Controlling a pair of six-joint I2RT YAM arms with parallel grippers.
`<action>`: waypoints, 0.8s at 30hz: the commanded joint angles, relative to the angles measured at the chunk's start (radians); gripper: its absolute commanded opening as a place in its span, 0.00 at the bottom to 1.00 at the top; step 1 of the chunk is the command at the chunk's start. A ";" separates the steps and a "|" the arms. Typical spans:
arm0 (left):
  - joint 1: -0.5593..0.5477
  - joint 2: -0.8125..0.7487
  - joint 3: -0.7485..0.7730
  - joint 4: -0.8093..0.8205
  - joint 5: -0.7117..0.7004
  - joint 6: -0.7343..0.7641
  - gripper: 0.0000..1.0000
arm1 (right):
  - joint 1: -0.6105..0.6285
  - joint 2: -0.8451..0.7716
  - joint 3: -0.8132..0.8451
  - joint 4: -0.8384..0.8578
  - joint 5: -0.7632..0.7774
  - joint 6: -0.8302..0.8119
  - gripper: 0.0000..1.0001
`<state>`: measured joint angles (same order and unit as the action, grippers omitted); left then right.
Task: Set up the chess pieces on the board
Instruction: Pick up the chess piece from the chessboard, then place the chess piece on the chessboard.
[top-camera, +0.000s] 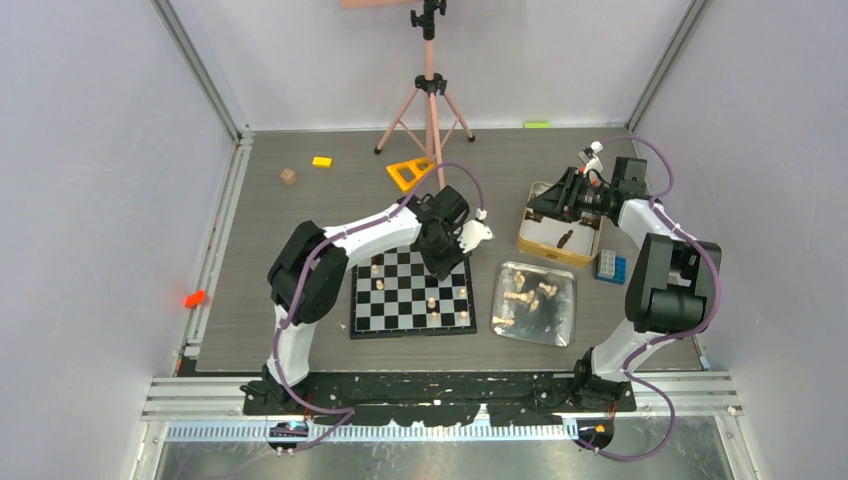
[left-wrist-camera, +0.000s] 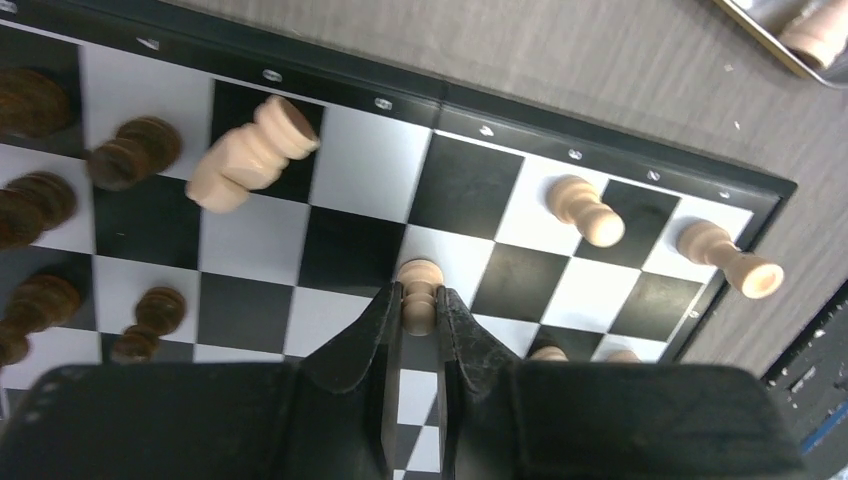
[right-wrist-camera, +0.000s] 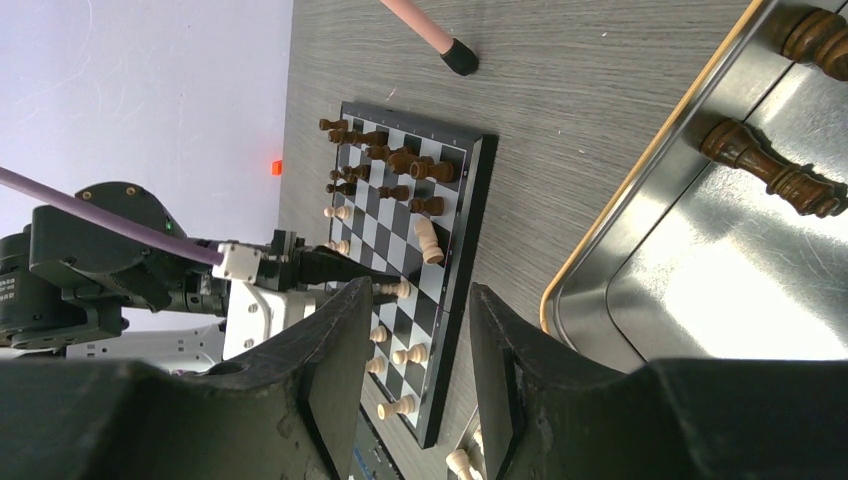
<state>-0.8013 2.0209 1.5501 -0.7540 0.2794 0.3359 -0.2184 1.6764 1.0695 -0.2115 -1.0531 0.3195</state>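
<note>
The black-and-white board (top-camera: 400, 300) lies in front of the left arm. My left gripper (top-camera: 440, 262) is low over the board's far right part, shut on a light tan pawn (left-wrist-camera: 419, 292) that stands on a white square. Around it in the left wrist view are a tan piece lying on its side (left-wrist-camera: 245, 160), two more tan pawns (left-wrist-camera: 585, 210) and several dark brown pieces (left-wrist-camera: 130, 150). My right gripper (right-wrist-camera: 420, 295) hangs open and holds nothing, above the gold-rimmed tin (top-camera: 528, 238). A dark piece (right-wrist-camera: 770, 170) lies in that tin.
A shiny silver tray (top-camera: 505, 270) right of the board holds several tan pieces. A blue block (top-camera: 610, 266) sits by the tin. Behind the board are a pink tripod (top-camera: 430, 90), an orange triangle (top-camera: 410, 172), a yellow block (top-camera: 321, 161) and a wooden cube (top-camera: 288, 176).
</note>
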 joint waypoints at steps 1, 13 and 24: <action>-0.039 -0.069 -0.051 0.001 0.040 0.036 0.04 | -0.006 -0.020 0.025 0.009 -0.013 -0.016 0.46; -0.111 -0.096 -0.102 0.005 -0.003 0.045 0.02 | -0.006 -0.034 0.023 0.008 -0.010 -0.017 0.46; -0.113 -0.107 -0.112 -0.007 0.033 0.052 0.02 | -0.005 -0.040 0.023 0.005 -0.008 -0.022 0.46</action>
<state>-0.9157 1.9556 1.4555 -0.7525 0.2859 0.3740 -0.2184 1.6760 1.0695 -0.2119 -1.0527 0.3157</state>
